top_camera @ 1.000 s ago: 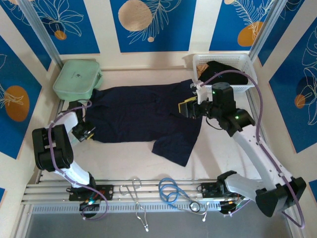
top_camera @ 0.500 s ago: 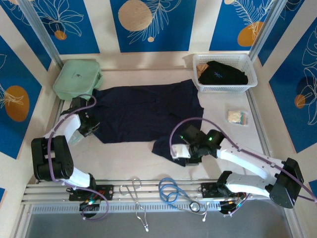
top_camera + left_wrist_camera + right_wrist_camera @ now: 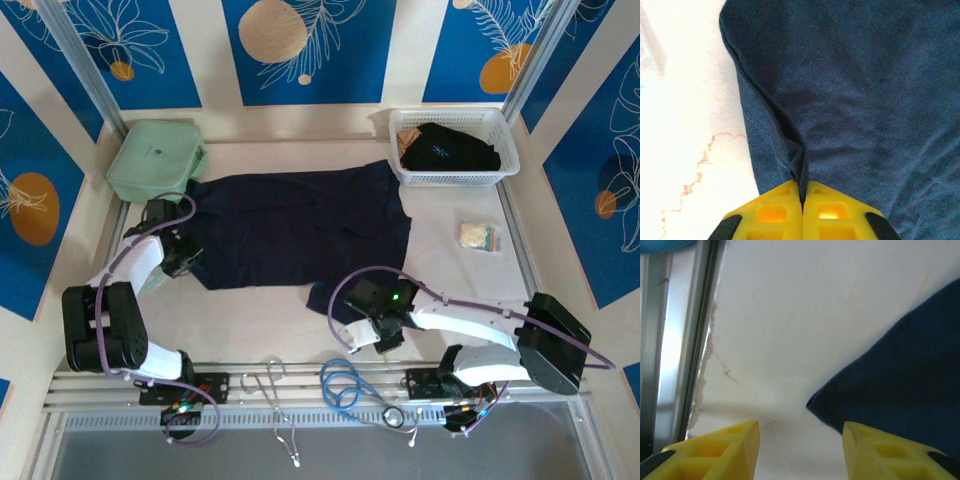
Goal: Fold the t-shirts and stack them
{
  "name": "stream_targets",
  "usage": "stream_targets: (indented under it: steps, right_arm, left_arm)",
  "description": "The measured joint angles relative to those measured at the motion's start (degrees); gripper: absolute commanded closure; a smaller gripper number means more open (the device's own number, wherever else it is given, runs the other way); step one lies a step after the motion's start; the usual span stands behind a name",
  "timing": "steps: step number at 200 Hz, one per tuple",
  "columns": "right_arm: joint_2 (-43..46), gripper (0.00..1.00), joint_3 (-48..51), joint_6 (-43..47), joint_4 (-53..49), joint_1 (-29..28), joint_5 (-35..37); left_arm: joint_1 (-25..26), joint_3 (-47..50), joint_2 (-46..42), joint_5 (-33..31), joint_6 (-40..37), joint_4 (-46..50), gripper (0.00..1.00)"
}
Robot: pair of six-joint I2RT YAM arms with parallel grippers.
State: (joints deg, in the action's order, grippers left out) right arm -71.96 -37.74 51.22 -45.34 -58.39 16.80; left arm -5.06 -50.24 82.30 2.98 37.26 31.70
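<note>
Two grippers sit at opposite edges of one spread shirt. The left gripper point(image 3: 802, 192) is pressed together on a raised fold of cloth, pinching the left edge of the navy t-shirt point(image 3: 290, 235); the fabric creases up into the seam where the yellow tips meet. The right gripper point(image 3: 801, 432) stands spread and holds nothing. A pointed corner of the navy t-shirt lies on the desk point(image 3: 250, 315) just ahead of its gap, at the shirt's near right corner, where a flap of cloth reaches toward the arm bases.

The navy t-shirt itself lies flat and wide on the desk. Just beyond its far right corner stands a white lattice basket point(image 3: 505, 165), with a black t-shirt point(image 3: 448, 148) bundled inside and a pale blue mark showing on top. A mint-green case point(image 3: 155, 160) lies just beside the navy t-shirt's far left corner. A small packet point(image 3: 478, 236) lies to the shirt's right, apart from it.
</note>
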Motion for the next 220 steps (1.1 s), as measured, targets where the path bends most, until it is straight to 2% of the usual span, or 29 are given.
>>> stream_targets:
  steps: [45,98,126,148,184,220]
  right_arm:
    - [-6.2,0.69,0.0,-1.1,4.3,-0.9,0.9]
    - [-7.0,1.00,-0.7,-3.5,4.6,-1.2,3.0]
    - [-4.9,1.00,-0.3,-4.4,3.2,-1.2,5.2]
    - [0.5,1.00,-0.3,-5.7,-0.5,-1.5,6.2]
    - [10.6,1.00,0.0,-8.9,-7.3,-4.3,7.3]
    - [15.3,1.00,1.7,-11.5,-12.3,-6.5,7.4]
  left_arm:
    - [0.0,0.0,-1.2,-0.5,0.0,0.0,1.00]
    - [0.0,0.8,-1.2,-0.7,0.0,-0.1,1.00]
    - [0.0,1.9,-1.3,-0.7,0.1,-0.6,1.00]
    - [0.0,3.3,-2.5,-0.7,0.4,-0.9,1.00]
    - [0.0,6.1,-6.7,-0.7,1.5,-0.5,1.00]
    - [0.2,8.7,-12.4,-0.7,2.6,2.3,1.00]
